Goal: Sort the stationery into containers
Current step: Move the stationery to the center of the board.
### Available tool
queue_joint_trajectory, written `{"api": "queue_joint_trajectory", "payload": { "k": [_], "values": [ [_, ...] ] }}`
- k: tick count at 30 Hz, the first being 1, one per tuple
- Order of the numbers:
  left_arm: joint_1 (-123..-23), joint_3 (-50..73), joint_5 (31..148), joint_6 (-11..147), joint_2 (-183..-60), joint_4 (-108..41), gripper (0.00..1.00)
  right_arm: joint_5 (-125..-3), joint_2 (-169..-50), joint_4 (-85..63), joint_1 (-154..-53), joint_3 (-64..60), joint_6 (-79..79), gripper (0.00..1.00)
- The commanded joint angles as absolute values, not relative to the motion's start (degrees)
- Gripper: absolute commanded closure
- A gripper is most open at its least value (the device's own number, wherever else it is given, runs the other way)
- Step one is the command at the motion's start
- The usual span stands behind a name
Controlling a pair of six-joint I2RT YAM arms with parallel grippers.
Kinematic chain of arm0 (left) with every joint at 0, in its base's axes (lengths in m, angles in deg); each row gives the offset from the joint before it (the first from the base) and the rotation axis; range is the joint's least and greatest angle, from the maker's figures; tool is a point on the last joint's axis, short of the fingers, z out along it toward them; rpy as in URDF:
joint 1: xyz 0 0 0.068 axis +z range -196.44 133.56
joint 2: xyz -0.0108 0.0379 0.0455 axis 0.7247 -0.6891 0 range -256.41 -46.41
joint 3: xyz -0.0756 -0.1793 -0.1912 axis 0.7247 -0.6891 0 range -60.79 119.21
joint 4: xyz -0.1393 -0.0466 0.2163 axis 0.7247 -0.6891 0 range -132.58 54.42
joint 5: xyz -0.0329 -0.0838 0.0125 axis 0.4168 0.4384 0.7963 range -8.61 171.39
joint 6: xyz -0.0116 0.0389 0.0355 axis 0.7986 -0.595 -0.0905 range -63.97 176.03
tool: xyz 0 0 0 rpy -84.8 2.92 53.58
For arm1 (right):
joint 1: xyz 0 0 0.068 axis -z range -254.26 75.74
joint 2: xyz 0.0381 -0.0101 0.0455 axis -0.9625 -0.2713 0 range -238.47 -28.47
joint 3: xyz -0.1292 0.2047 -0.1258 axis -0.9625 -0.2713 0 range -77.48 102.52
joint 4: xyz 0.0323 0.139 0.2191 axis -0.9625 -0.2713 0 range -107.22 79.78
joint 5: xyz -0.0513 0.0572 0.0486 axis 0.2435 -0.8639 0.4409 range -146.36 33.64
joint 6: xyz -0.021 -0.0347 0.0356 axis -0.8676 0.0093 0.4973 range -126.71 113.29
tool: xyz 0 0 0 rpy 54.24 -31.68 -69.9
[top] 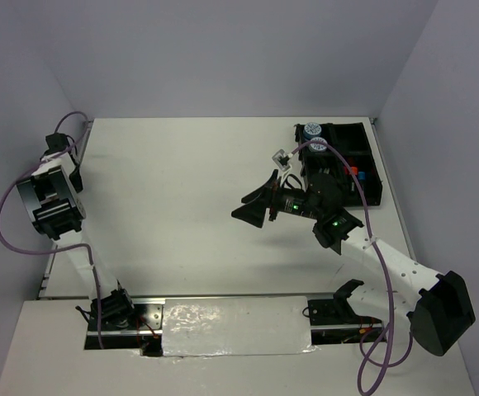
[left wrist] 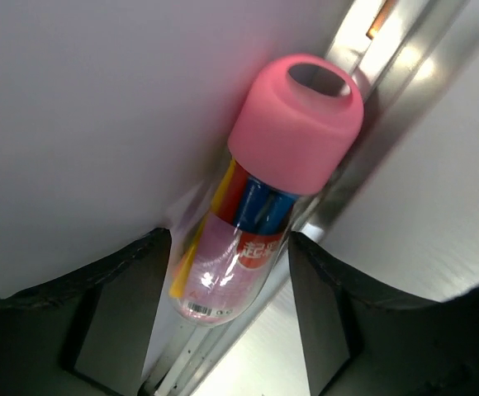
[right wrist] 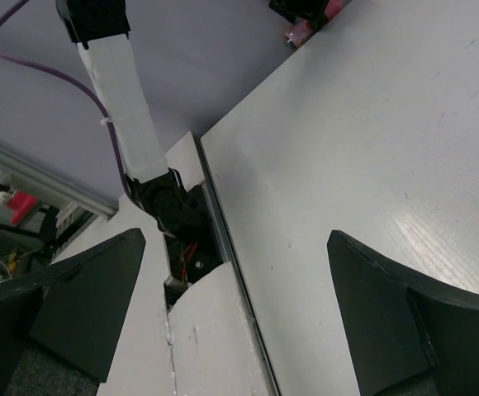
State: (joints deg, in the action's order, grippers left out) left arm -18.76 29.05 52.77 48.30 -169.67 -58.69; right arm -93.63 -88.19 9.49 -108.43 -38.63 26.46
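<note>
In the left wrist view a clear pink bottle (left wrist: 260, 206) with a pink cap, holding coloured pens, lies in the metal rail along the wall. My left gripper (left wrist: 230, 238) has its jaws open around the bottle's lower end. From above, that gripper (top: 60, 147) is at the table's far left edge and the bottle is hidden. My right gripper (top: 253, 205) hangs open and empty over the middle of the table. The black organiser tray (top: 373, 157) stands at the back right, with two patterned tubs (top: 311, 130) and orange- and blue-capped highlighters (top: 355, 172) inside.
A small pale item (top: 282, 157) on the right gripper shows just left of the tray. The right arm (top: 339, 227) reaches in front of the tray. A purple cable (top: 8, 223) loops beside the left arm. The wall (left wrist: 99, 124) presses close beside the bottle.
</note>
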Motion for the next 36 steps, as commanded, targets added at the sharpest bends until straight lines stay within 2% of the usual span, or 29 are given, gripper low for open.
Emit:
{"api": "queue_joint_trajectory", "payload": {
  "k": [1,2,7,9,12,15,18,20,22,26,36],
  "values": [
    [-16.04,29.21,55.03,48.12,-174.2,-61.5,0.25,-93.62,-87.18,11.93,-108.89,-38.9,26.34,0.0],
    [-15.95,29.38,55.29,48.12,-174.64,-61.59,0.22,-93.62,-87.18,11.93,-108.89,-38.9,26.34,0.0],
    [-15.86,29.3,56.61,48.12,-178.41,-62.47,0.21,-93.01,-87.27,11.23,-108.8,-38.81,25.9,0.0],
    [-15.94,29.21,57.66,47.85,-179.21,-62.56,0.23,-92.92,-87.44,11.06,-108.89,-38.63,25.73,0.0],
    [-15.68,29.56,58.54,47.33,-179.3,-62.47,0.31,-92.83,-87.53,11.14,-108.89,-38.72,25.81,0.0],
    [-15.59,30.96,59.77,47.24,-180.0,-63.44,0.44,-93.01,-87.88,11.06,-108.89,-38.55,25.81,0.0],
    [-15.59,31.14,60.03,47.24,-180.09,-63.61,0.71,-92.48,-87.88,10.97,-108.89,-38.55,25.73,0.0],
    [-15.59,31.14,60.03,47.59,-180.18,-63.61,0.78,-92.57,-87.97,10.97,-108.8,-38.55,25.72,0.0],
    [-15.59,31.23,61.17,48.2,-180.18,-63.96,1.0,-92.65,-88.15,10.97,-108.89,-38.37,25.81,0.0],
    [-15.85,31.84,63.19,49.96,-179.48,-64.84,1.0,-92.57,-88.06,10.88,-108.97,-38.37,25.73,0.0],
    [-18.67,31.32,68.03,53.66,-168.51,-62.39,1.0,-91.78,-87.44,10.27,-108.8,-38.37,25.29,0.0]
  ]
}}
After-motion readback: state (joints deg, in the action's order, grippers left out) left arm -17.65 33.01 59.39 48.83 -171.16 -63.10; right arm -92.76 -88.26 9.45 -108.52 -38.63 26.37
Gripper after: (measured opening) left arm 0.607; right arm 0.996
